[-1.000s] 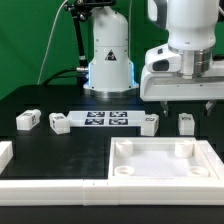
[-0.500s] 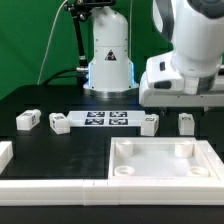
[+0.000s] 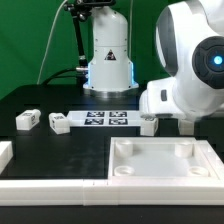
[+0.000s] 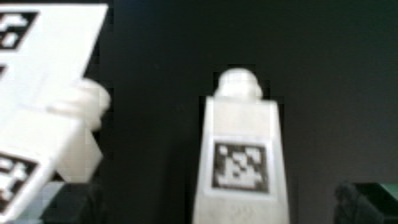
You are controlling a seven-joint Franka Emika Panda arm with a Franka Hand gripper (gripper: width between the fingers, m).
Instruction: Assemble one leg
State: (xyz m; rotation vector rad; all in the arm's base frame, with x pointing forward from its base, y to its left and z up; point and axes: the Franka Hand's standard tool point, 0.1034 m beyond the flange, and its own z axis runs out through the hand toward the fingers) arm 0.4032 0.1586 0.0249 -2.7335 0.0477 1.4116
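Observation:
In the wrist view a leg (image 4: 240, 140), a stubby white block with a square tag on its face, lies between my dark fingertips (image 4: 370, 195). My gripper (image 4: 219, 198) is open and straddles it; I cannot tell whether the fingers touch it. A second leg (image 4: 59, 135) lies close beside it. In the exterior view my gripper (image 3: 178, 121) is low over the table at the right and hides the top of that leg. The neighbouring leg (image 3: 148, 124) shows just to its left. Two more legs (image 3: 27, 120) (image 3: 59, 123) lie at the exterior view's left.
The marker board (image 3: 108, 119) lies between the two pairs of legs and also shows in the wrist view (image 4: 45, 45). The large white square panel (image 3: 165, 172) with corner sockets lies in front. A white rim (image 3: 50, 187) runs along the front edge.
The arm has come down and tilted over the right-hand legs. The rightmost leg, visible earlier, is now partly hidden behind the gripper. The other parts have not moved.

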